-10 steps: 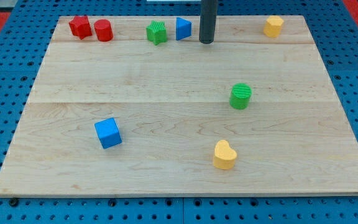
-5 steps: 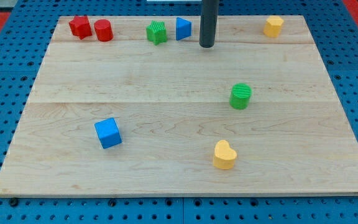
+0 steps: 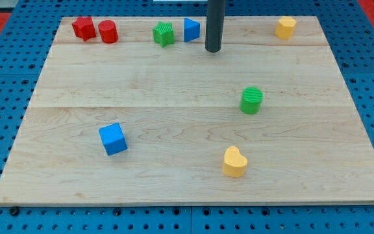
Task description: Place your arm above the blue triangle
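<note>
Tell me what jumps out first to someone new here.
The straight dark rod drops in from the view's top; my tip rests on the pale wooden board, just right of the blue triangle block. Along that top edge sit two red blocks at the left.

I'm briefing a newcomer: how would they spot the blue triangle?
Look along the wooden board's top edge. The blue triangle sits there between the green block and my tip. It is the row's only blue piece.
</note>
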`<state>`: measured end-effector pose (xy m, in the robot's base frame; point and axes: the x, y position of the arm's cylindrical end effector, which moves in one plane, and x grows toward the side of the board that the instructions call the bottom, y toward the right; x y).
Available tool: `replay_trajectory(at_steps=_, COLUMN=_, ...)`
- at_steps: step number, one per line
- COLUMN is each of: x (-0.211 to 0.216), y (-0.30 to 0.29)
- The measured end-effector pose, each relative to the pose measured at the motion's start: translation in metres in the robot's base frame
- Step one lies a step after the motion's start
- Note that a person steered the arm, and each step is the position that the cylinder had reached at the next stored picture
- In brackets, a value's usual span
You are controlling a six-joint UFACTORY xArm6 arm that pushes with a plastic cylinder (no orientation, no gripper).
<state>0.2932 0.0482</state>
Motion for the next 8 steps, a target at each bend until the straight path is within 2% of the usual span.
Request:
replay_trajectory(at_steps=3, x=-0.003, y=-0.001)
replay_trajectory(at_steps=5, x=-0.029, y=0.041)
replay_trajectory(at_steps=8, x=-0.082, y=0.040)
